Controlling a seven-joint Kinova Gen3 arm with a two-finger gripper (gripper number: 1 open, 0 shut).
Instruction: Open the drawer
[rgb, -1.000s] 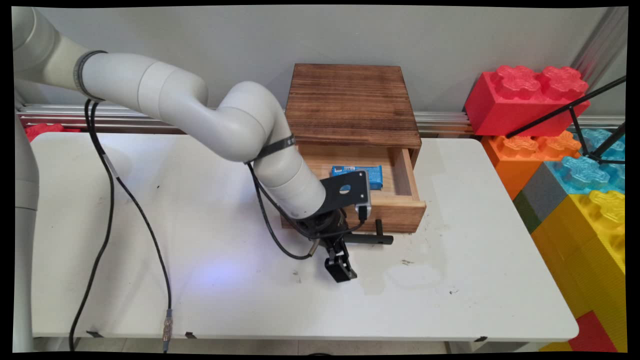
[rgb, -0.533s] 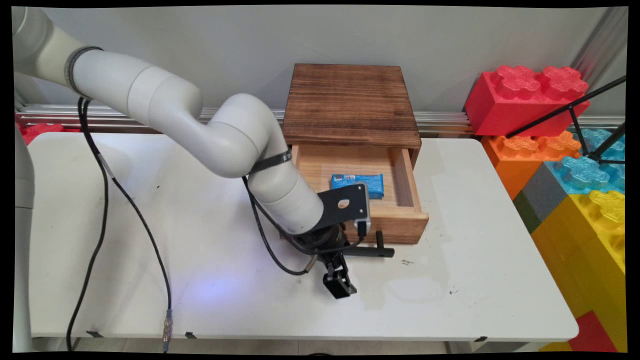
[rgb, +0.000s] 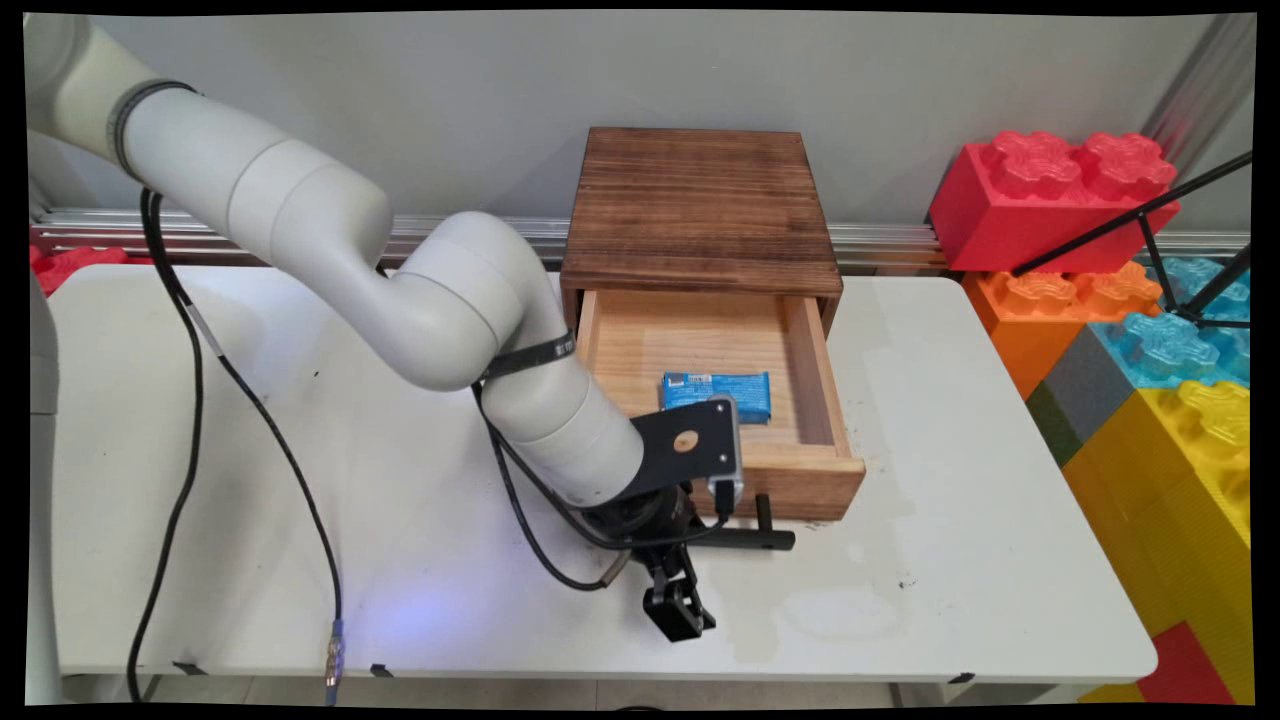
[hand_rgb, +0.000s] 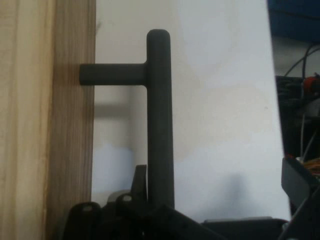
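Observation:
A dark wooden cabinet (rgb: 700, 200) stands at the back of the white table (rgb: 980, 450), with its pale wooden drawer (rgb: 832, 400) pulled well out. Inside the drawer lies a blue packet (rgb: 717, 395). My gripper (rgb: 685, 580) is in front of the drawer, open around the left part of the black bar handle (rgb: 755, 540). In the hand view the handle (hand_rgb: 160, 125) runs up from between the fingers of the gripper (hand_rgb: 160, 205), and the drawer front (hand_rgb: 45, 120) fills the left side.
Big toy blocks are stacked off the table's right side: red (rgb: 1050, 195), orange (rgb: 1060, 305), blue (rgb: 1175, 340), yellow (rgb: 1190, 470). A black tripod leg (rgb: 1130, 220) crosses them. Black cables (rgb: 190, 430) hang from the arm to the table's near left edge.
The drawer has slid further out towards the table's near edge, drawn by the handle in my open gripper. More of the drawer's floor shows behind the blue packet.

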